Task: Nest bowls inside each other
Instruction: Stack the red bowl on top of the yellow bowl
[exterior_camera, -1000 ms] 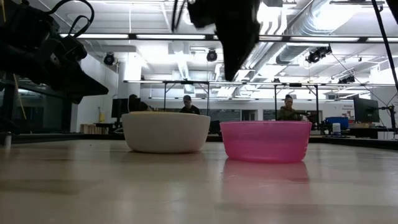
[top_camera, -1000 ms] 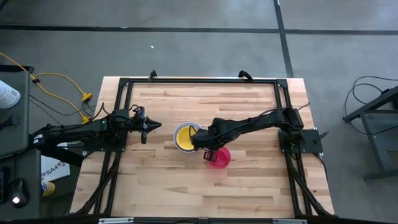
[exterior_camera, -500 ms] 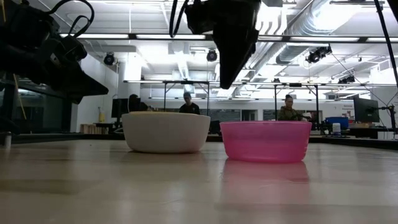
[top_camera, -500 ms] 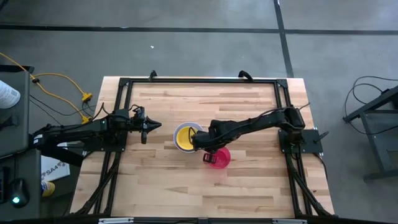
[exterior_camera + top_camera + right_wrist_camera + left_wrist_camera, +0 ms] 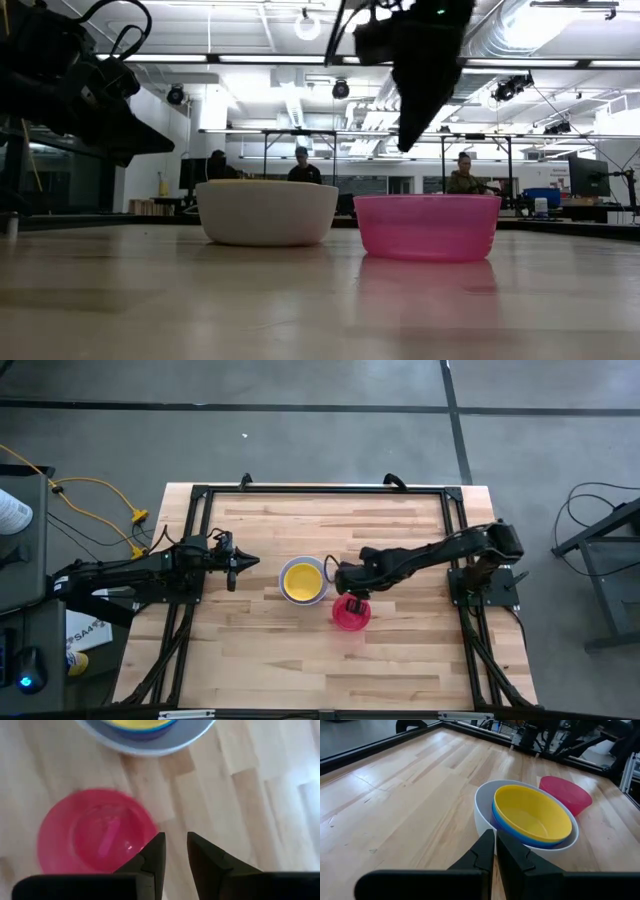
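A white bowl [image 5: 322, 569] sits on its base mid-table. A blue bowl [image 5: 520, 836] and a yellow bowl [image 5: 532, 815] are nested inside it. A red bowl [image 5: 351, 616] stands alone on the wood, just to the near right of the stack. My right gripper [image 5: 175, 842] hangs open above the red bowl's rim on the side facing the stack. It points steeply down and holds nothing. In the low view it [image 5: 408, 145] is well clear of the bowl [image 5: 427, 225]. My left gripper [image 5: 252, 561] waits shut, to the left of the white bowl.
A black metal frame [image 5: 320, 489] runs around the tabletop's edges. Bare wood [image 5: 300, 660] lies toward the near edge. People sit at desks in the room beyond the table [image 5: 465, 180].
My right gripper has moved from over the right rim of the white bowl stack toward the table's right edge and slightly down. It now stands over the red bowl, and its finger gap is unchanged. The bowls have not moved.
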